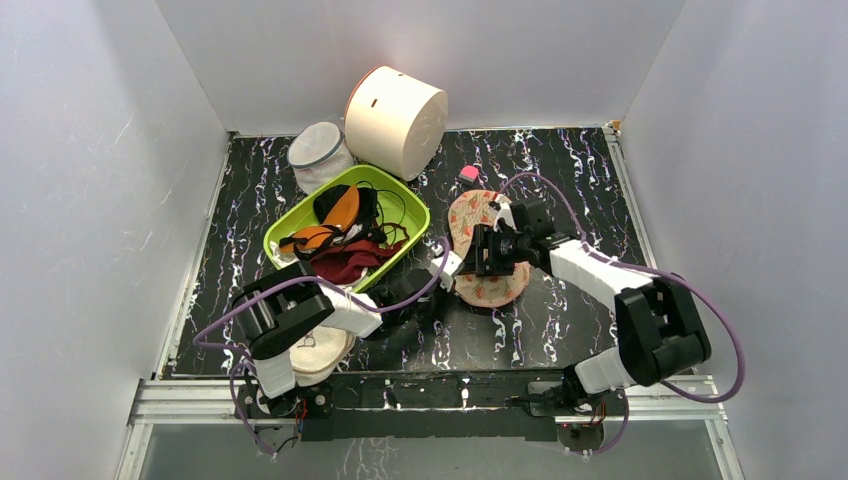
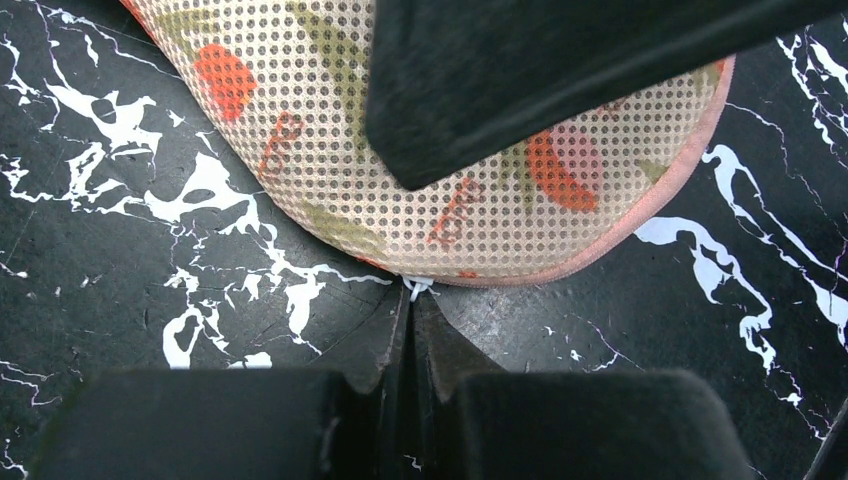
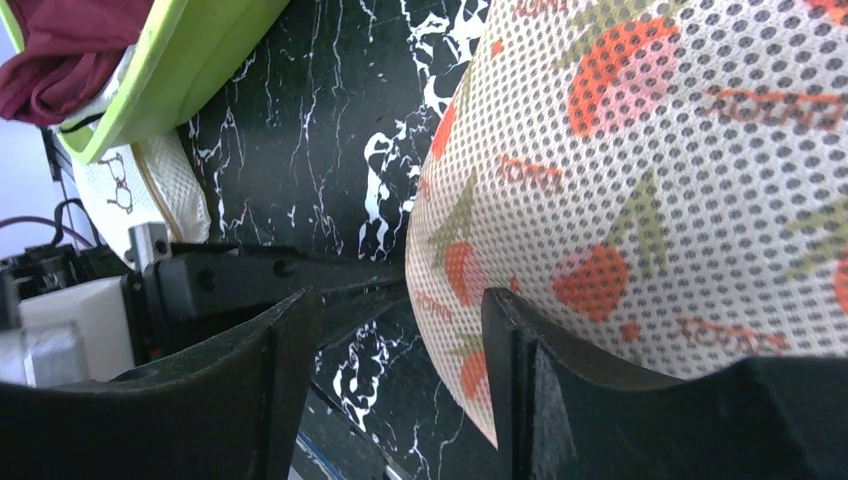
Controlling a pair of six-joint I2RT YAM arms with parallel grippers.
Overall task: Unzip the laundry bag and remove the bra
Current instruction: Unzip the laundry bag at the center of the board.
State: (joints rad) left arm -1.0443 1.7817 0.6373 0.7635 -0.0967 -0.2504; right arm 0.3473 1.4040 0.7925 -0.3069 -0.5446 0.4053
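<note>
The laundry bag, a flat peach mesh pouch with red-orange and green motifs, lies on the black marbled table right of centre. It fills part of the left wrist view and part of the right wrist view. My left gripper is at the bag's near-left edge, shut on the small white zipper pull. My right gripper is open; one of its fingers is above the bag, the other hangs off its edge. The black bra is hidden.
A green bin holding a maroon bra and an orange-lined one stands left of the bag. Behind it are a white mesh cylinder and a large cream drum. A cream pouch lies under my left arm.
</note>
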